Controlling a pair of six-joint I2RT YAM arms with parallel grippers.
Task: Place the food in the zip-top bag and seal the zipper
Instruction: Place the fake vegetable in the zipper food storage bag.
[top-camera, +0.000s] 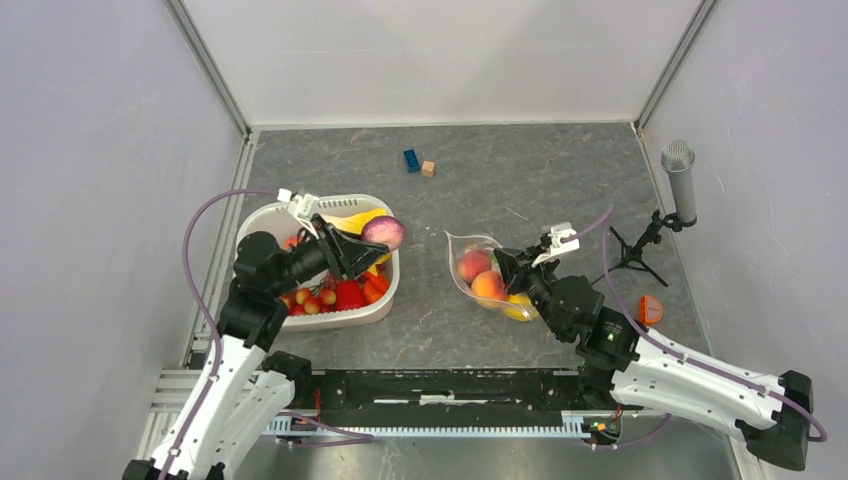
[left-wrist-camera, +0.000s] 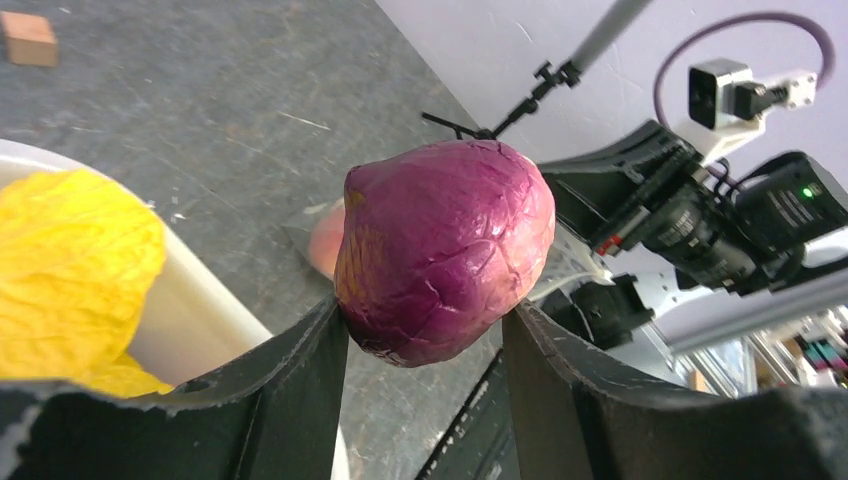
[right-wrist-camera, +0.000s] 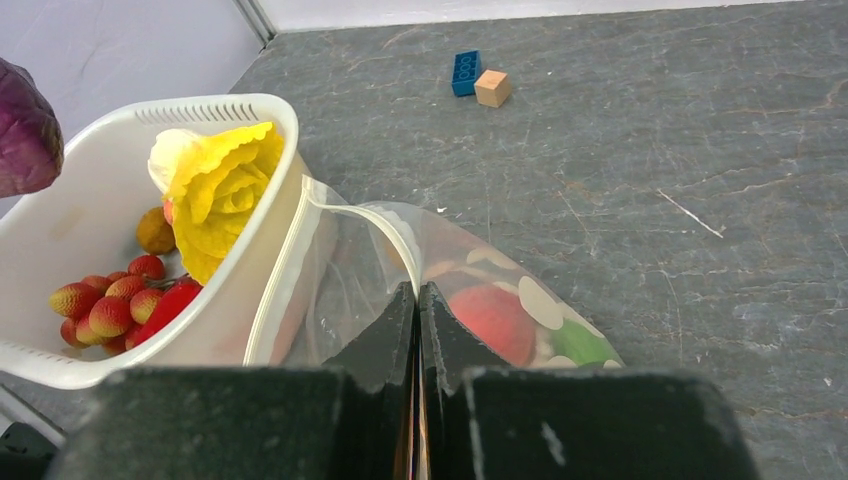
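Grey table (top-camera: 520, 190) fills the floor between plain white walls. On its left side sits a white basket (top-camera: 258, 214) with a crinkly yellow piece (right-wrist-camera: 220, 190) and small red fruits (right-wrist-camera: 110, 300) inside. Just beside it lies the zip-top bag (right-wrist-camera: 340, 265), mouth open, with two peaches (top-camera: 480, 275) inside. The left gripper (left-wrist-camera: 425, 335) squeezes a purple food piece (left-wrist-camera: 445, 240) above the basket's edge. The right gripper (right-wrist-camera: 417, 300) pinches the bag's rim tight. A blue brick (top-camera: 411, 160) and a wooden cube (top-camera: 428, 168) sit side by side at the back.

Blue brick (top-camera: 411, 160) and wooden cube (top-camera: 428, 168) lie seemingly touching; white basket (top-camera: 345, 317) well apart.
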